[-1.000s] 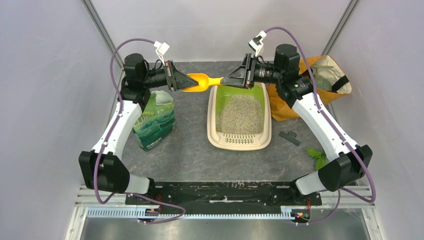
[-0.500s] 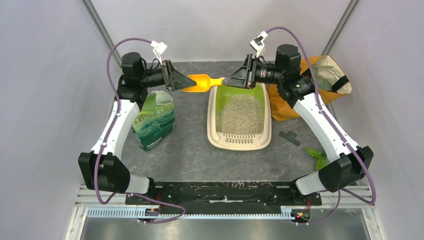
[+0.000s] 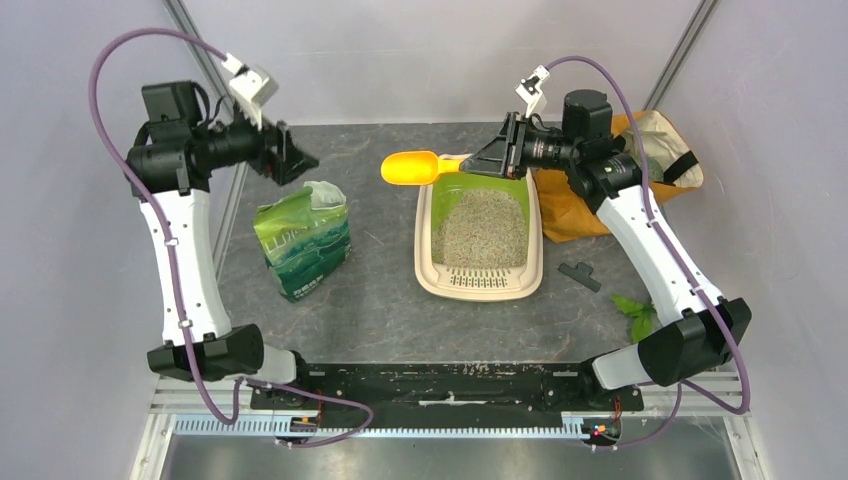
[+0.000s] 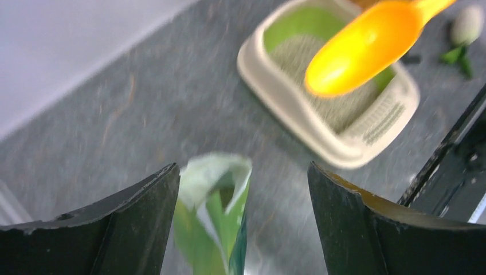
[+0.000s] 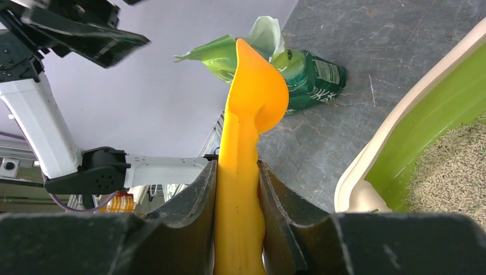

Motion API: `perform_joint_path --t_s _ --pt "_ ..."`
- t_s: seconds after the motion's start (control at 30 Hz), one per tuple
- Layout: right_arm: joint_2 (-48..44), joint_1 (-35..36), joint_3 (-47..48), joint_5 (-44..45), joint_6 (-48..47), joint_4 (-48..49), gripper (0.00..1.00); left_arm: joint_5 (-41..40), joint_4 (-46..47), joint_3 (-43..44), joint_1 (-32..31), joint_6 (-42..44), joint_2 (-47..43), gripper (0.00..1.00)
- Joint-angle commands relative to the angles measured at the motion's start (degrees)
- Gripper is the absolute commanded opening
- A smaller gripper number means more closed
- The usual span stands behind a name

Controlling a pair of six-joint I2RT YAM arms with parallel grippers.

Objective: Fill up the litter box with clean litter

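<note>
The litter box (image 3: 428, 262), beige-rimmed and lime-green inside, sits mid-table with clean litter (image 3: 484, 228) spread over its floor. My right gripper (image 3: 478, 160) is shut on the handle of an orange scoop (image 3: 410, 167), whose bowl hangs just left of the box's far end; no litter shows in it. In the right wrist view the scoop (image 5: 252, 97) runs out from between the fingers (image 5: 195, 200). My left gripper (image 3: 305, 160) stands open and apart from the scoop, above the green litter bag (image 3: 303, 240). Its wrist view looks down on the bag's open mouth (image 4: 212, 229).
An orange fabric bag (image 3: 640, 170) lies at the back right, behind the right arm. A small black clip (image 3: 580, 275) and a green leaf (image 3: 632, 312) lie right of the box. Pale walls close in both sides and the back.
My left gripper has opened, let go of the scoop's bowl and swung back to the left and upward. The right gripper keeps the handle, and the scoop has shifted slightly right.
</note>
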Motion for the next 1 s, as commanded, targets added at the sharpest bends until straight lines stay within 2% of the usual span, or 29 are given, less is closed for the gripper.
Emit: perform_joint_path --t_s 0.0,0.1,0.2,0.27,0.33,0.37,0.47,0.6,0.8,0.97 --pt "-1.1 0.1 0.6 0.4 -1.9 0.6 0.00 -8.6 -18.4 -8.5 6.6 21.3 -3.1 0.88" --pt "-1.0 0.1 0.7 0.3 -2.0 0.8 0.00 -7.7 -18.4 -14.8 13.3 25.5 -6.8 0.89" --pt "-0.9 0.0 0.8 0.1 -2.0 0.6 0.00 -0.9 -21.4 -19.4 22.0 33.4 -9.4 0.90" --pt "-0.7 0.1 1.0 0.0 -2.0 0.6 0.00 0.3 -22.2 -22.1 26.8 36.3 -9.9 0.90" --pt "-0.4 0.0 1.1 -0.1 -1.8 0.5 0.00 4.1 -26.9 -23.4 31.6 43.3 -8.7 0.90" --pt "-0.3 0.0 1.2 -0.2 -1.6 0.5 0.00 6.5 -31.5 -23.7 33.6 49.7 -7.7 0.91" --pt "-0.1 0.0 1.2 -0.1 -1.5 0.5 0.00 8.9 -31.9 -29.1 37.6 55.9 -7.3 0.91" --pt "0.4 0.1 1.7 0.0 -1.4 0.2 0.00 10.3 -31.9 -37.2 38.9 65.8 -8.9 0.91" --pt "0.6 0.1 1.6 0.2 -1.4 -0.2 0.00 10.7 -31.9 -45.3 38.8 73.8 -8.2 0.92" --pt "1.0 0.1 1.8 0.0 -1.4 -0.2 0.00 14.6 -31.9 -49.5 37.8 79.9 -6.0 0.92"
